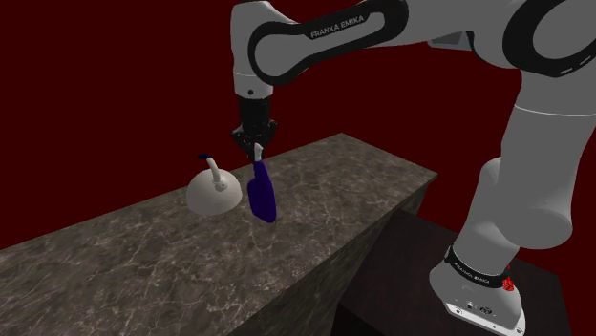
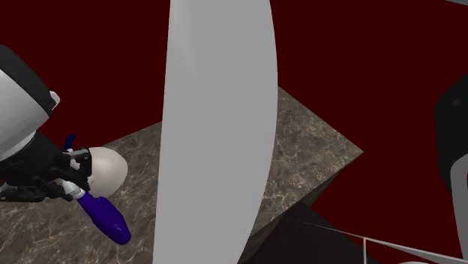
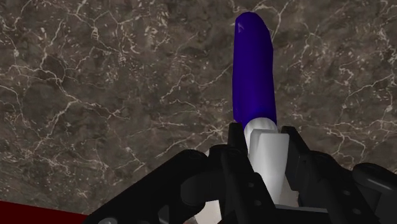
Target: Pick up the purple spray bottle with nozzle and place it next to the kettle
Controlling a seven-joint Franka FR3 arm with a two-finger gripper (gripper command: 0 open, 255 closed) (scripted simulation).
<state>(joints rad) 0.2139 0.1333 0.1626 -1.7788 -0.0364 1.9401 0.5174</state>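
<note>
The spray bottle (image 1: 261,196) has a deep purple, smooth, elongated body with a rounded base and a white nozzle head at the top. No label or print can be made out on it. The gripper (image 1: 254,150) has its two black fingers closed on that white head. In the wrist view the fingers (image 3: 302,159) press on either side of the head while the purple body (image 3: 254,70) extends away from them over the counter (image 3: 95,95).

In the shoulder view the bottle hangs base-down and slightly slanted, about midway along the counter's (image 1: 363,191) length. Its base is low over the surface, but whether it touches cannot be told.

The kettle (image 1: 213,193), a white dome with a pale handle tipped in dark blue, sits just beside the bottle, between it and the counter's far long edge. In the second exterior view the kettle (image 2: 109,169) lies close behind the bottle (image 2: 105,216) and the gripper (image 2: 66,182).

The counter is dark veined stone. The arm's (image 1: 334,29) white link reads "FRANKA EMIKA" in dark letters. The band at the arm's base carries small writing that cannot be read. The stand (image 1: 544,286) is dark, and the wall (image 1: 95,76) behind is deep red.
</note>
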